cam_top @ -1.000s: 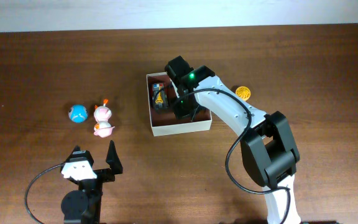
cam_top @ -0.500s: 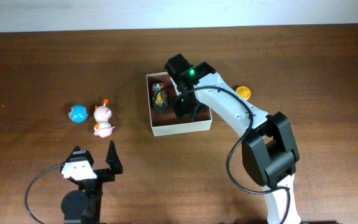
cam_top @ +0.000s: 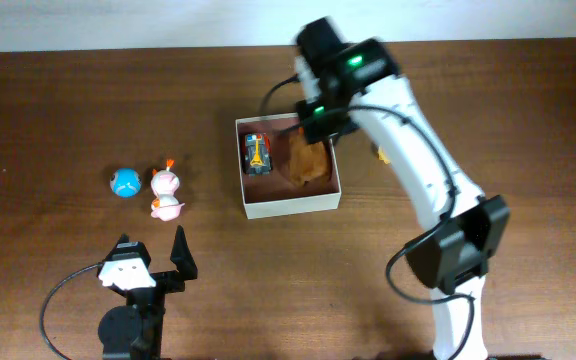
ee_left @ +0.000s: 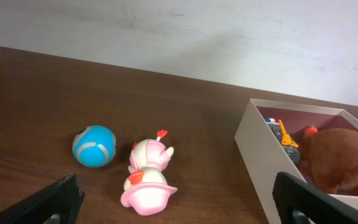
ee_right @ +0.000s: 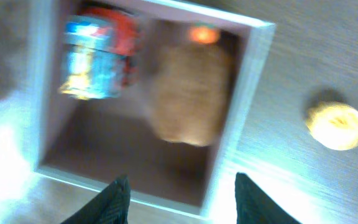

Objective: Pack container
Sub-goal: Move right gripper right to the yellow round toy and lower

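The container (cam_top: 293, 208) is a square cream-walled box with a reddish-brown inside at the table's middle. In it lie a brown plush toy (cam_top: 308, 160) and a small toy car (cam_top: 257, 153). My right gripper (cam_top: 315, 125) hangs above the box's far right corner, blurred. In the right wrist view its gripper (ee_right: 182, 199) is open and empty over the container (ee_right: 232, 137), with the plush toy (ee_right: 188, 93) and the car (ee_right: 95, 59) below. My left gripper (cam_top: 153, 250) stands wide open near the front left, empty, facing the pink toy (ee_left: 146, 190) from its own gripper (ee_left: 182, 202).
A blue ball (cam_top: 125, 182) and a pink toy (cam_top: 165, 182) (cam_top: 167, 206) lie left of the box. A yellow disc (ee_right: 337, 124) lies on the table right of it, mostly hidden under my right arm in the overhead view. The container's near wall (ee_left: 253, 149) shows at the right of the left wrist view.
My right gripper opened and rose out of the box toward the back, leaving the brown plush toy inside. The left arm has not moved.
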